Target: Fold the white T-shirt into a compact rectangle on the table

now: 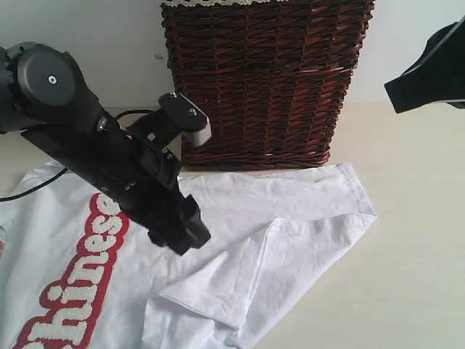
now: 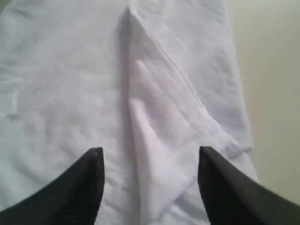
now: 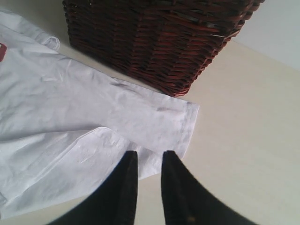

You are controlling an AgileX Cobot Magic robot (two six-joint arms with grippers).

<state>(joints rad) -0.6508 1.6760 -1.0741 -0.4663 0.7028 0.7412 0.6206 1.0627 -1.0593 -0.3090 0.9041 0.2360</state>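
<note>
**White tee spread on the pale worktop, in front of the basket**

You are working on a broad, matte cream worktop (image 1: 407, 254) that runs back to a plain pale wall (image 1: 109, 43). A dark red-brown wicker basket (image 1: 261, 80) stands at the far side against that wall. Its base is just beside the shirt's far edge.

The white T-shirt (image 1: 240, 203) lies flat on the near left of the worktop, with its fuzzy red-outlined letters (image 1: 80, 283) at the left. A flap of the cloth (image 1: 225, 280) is turned over onto the body, and its creased edge runs diagonally. Bare worktop lies to the shirt's right.

Your left pincer (image 2: 150, 150) hangs over that folded flap with its fingers spread wide and holds nothing. Your right pincer (image 3: 150, 153) sits high above the bare worktop to the shirt's right. Its fingers are drawn almost together, with only a thin slit between them, and nothing is in it.
</note>
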